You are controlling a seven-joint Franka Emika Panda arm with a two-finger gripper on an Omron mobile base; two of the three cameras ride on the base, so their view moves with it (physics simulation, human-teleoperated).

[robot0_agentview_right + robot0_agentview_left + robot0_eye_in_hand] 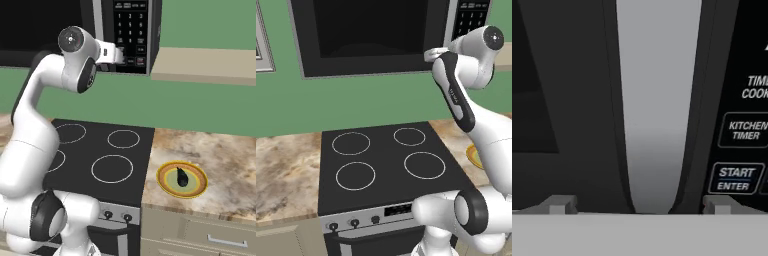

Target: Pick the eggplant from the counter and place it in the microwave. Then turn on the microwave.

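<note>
- Two grey fingertips (562,204) of one gripper (639,205) spread wide, nothing between, straddling the microwave (131,35) silver handle strip (657,100) beside its START/ENTER key (736,178).
- We count one eggplant (182,177), dark, elongated, on one round yellow-rimmed plate (167,184), marbled counter (225,155).
- Four white rings on the flat black stove (383,165).

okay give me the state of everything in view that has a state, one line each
microwave: door looks shut, dark inside
eggplant: lying on the yellow plate, not yet picked
gripper: open, holding nothing, up at the microwave's silver handle
stove: all four rings bare and dark
</note>
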